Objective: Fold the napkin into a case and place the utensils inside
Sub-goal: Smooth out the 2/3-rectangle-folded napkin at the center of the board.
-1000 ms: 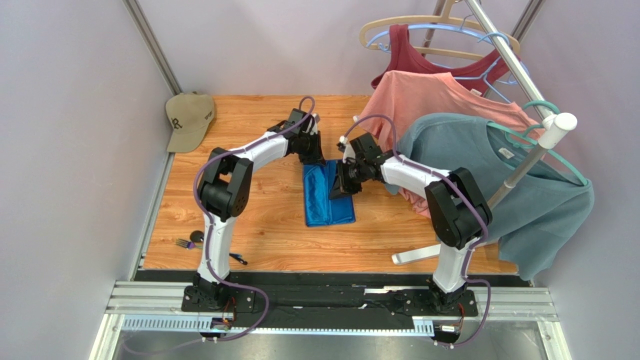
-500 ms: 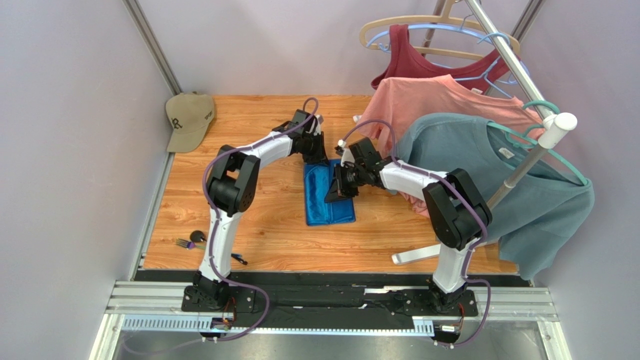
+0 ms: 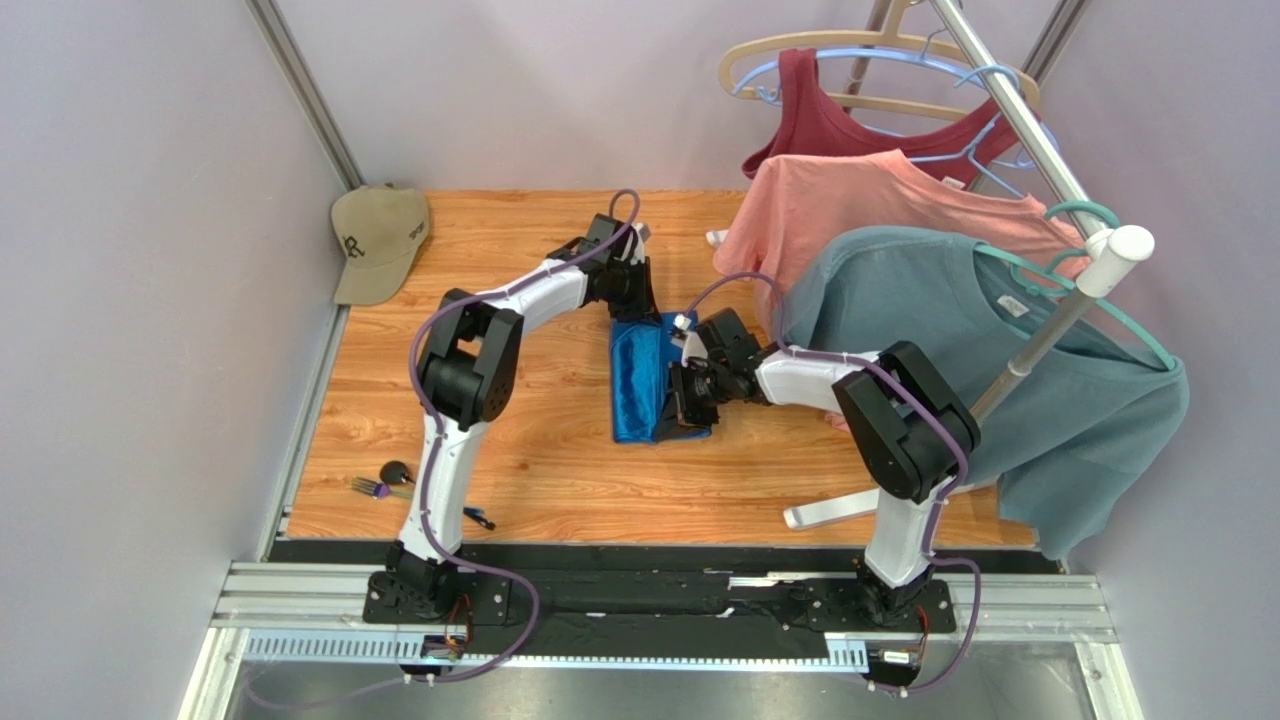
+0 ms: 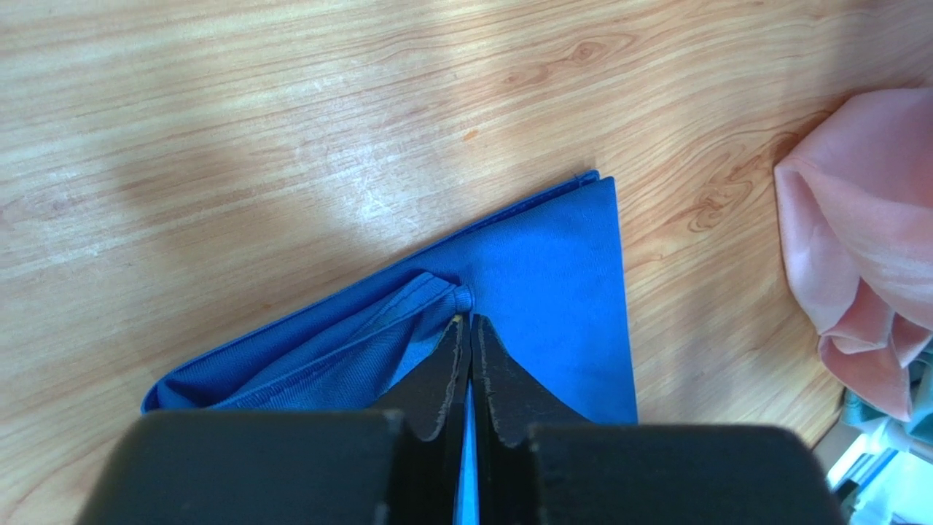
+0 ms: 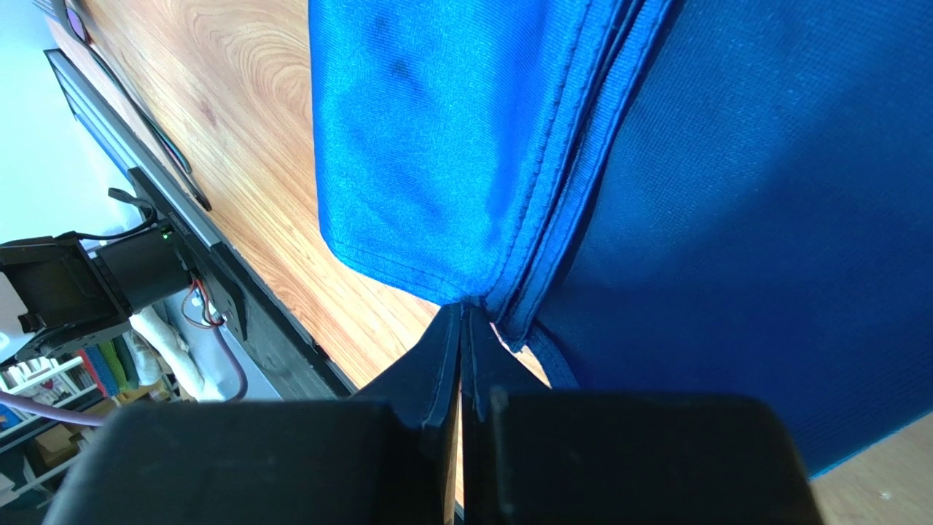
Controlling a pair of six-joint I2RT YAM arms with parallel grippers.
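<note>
The royal-blue napkin (image 3: 643, 387) lies partly folded in the middle of the wooden table. My left gripper (image 3: 631, 311) is shut on the napkin's far edge; the left wrist view shows its tips (image 4: 471, 323) pinching a hemmed fold of the cloth (image 4: 548, 284). My right gripper (image 3: 688, 393) is shut on the middle of the napkin's near edge and holds it close to the table; the right wrist view shows its tips (image 5: 464, 315) pinching a corner of the cloth (image 5: 460, 142). The utensils (image 3: 383, 483) lie at the table's near-left corner, with one more stick (image 3: 475, 519) near the front edge.
A tan cap (image 3: 377, 237) lies at the far left corner. A clothes rack (image 3: 1037, 150) at the right carries a maroon top, a pink shirt (image 3: 864, 195) and a teal-grey T-shirt (image 3: 1037, 390); its white foot (image 3: 830, 510) rests on the table. Pink cloth (image 4: 876, 252) hangs close to the left gripper.
My right gripper has moved nearer, to the napkin's near edge; the napkin now looks narrower. The left gripper has stayed at the far edge.
</note>
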